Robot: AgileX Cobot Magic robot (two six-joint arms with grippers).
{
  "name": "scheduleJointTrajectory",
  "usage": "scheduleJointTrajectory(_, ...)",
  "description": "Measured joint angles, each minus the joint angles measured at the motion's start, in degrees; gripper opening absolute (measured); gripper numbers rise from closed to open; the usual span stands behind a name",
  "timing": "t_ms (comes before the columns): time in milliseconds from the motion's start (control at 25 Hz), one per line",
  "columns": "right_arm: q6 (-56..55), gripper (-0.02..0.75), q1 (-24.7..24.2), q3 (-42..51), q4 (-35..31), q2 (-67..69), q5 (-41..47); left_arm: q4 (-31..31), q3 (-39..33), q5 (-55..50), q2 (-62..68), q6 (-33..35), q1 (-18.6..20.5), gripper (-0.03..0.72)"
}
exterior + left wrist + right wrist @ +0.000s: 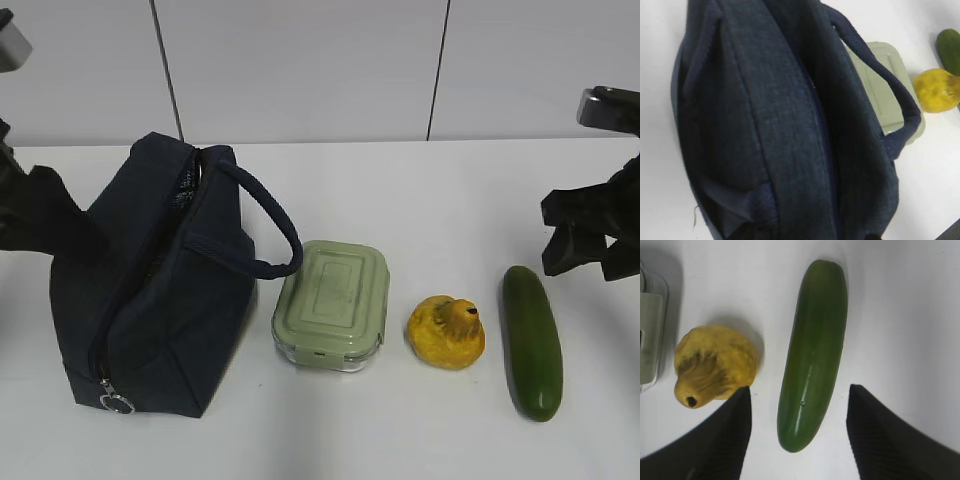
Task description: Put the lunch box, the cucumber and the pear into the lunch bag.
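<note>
Navy lunch bag (150, 280), lunch box (332, 303), pear (447, 332) and cucumber (531, 340) sit in 1 row on white table (420, 200).
Right gripper (799, 405) hangs open, its 2 fingers above the cucumber; left gripper is partly open, but whether it is moving cannot be told.

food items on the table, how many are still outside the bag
2. The pear lies right of the lunch box, and the cucumber lies furthest right, below the right gripper's open jaws. The bag's inside is not visible, so more may be hidden.

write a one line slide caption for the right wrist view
Open right tool hovering above the cucumber on the table, pear lying just beside it.
</note>
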State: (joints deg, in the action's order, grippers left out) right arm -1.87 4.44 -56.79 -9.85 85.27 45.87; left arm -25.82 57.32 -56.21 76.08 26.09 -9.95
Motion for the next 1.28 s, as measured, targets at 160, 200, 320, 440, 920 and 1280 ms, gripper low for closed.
scheduleJointTrajectory(160, 0.0, 0.463, 0.0, -1.41, 0.0, 2.16, -0.13, 0.69, 0.0, 1.01, 2.28, -0.25, -0.6, 0.215)
scheduleJointTrajectory(200, 0.0, 0.463, 0.0, -1.83, 0.0, 2.6, -0.22, 1.1, 0.0, 1.31, 2.8, -0.31, -0.6, 0.153)
scheduleJointTrajectory(320, 0.0, 0.463, 0.0, -2.47, 0.0, 3.81, -0.74, 1.8, 0.02, 1.78, 3.75, -0.67, -0.6, 0.036)
scheduleJointTrajectory(440, 0.0, 0.463, 0.0, -2.49, 0.0, 4.8, -1.42, 2.45, 0.02, 2.22, 3.83, -0.91, -0.6, 0.01)
scheduleJointTrajectory(920, -0.03, 0.463, -0.8, -2.74, -0.61, 12.1, -3.19, 3.66, 0.02, 3.08, 3.83, -1.53, -0.6, 0.004)
scheduleJointTrajectory(1280, -0.03, 0.463, -0.9, -4.66, -1.85, 20.34, -6.1, 3.81, 0.02, 3.29, 3.83, -1.58, -0.6, 0.004)
